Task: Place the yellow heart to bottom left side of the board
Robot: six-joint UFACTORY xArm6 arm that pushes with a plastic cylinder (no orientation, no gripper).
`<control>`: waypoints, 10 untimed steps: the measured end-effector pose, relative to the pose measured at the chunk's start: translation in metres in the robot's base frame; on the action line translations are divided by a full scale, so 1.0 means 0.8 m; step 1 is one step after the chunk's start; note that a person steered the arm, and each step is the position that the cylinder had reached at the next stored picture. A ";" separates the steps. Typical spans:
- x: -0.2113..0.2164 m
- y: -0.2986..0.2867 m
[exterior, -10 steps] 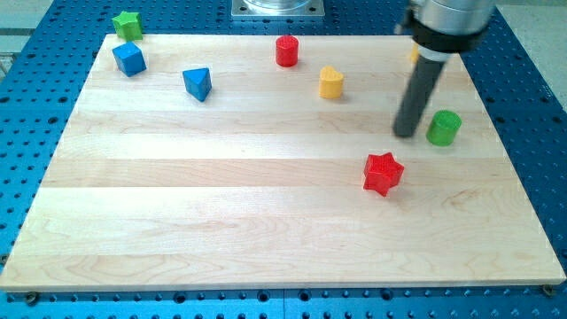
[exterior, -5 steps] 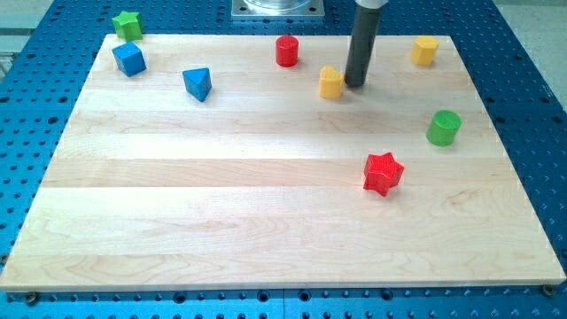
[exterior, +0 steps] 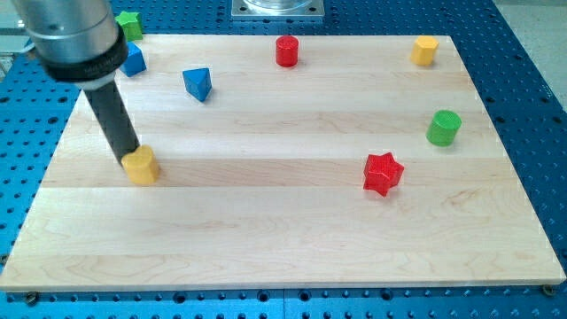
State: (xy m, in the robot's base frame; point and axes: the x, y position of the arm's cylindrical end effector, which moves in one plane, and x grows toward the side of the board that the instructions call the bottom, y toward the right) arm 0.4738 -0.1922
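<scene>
The yellow heart (exterior: 142, 166) lies on the left part of the wooden board (exterior: 283, 230), about midway between the view's top and bottom. My tip (exterior: 128, 162) touches its upper left side. The rod rises up and to the left from there and hides part of the blue cube (exterior: 133, 59).
A green star (exterior: 130, 24) sits at the top left corner, a blue triangular block (exterior: 198, 84) to its right, a red cylinder (exterior: 286, 50) at top centre, a yellow block (exterior: 425, 50) at top right, a green cylinder (exterior: 444, 128) and a red star (exterior: 383, 172) on the right.
The yellow heart has been pushed from the top centre down and far to the left. My tip moved from the right side of the board across to the left with it.
</scene>
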 end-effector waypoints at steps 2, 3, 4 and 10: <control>0.047 -0.021; 0.054 -0.021; 0.071 -0.034; 0.002 0.092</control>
State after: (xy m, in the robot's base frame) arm 0.4753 -0.1183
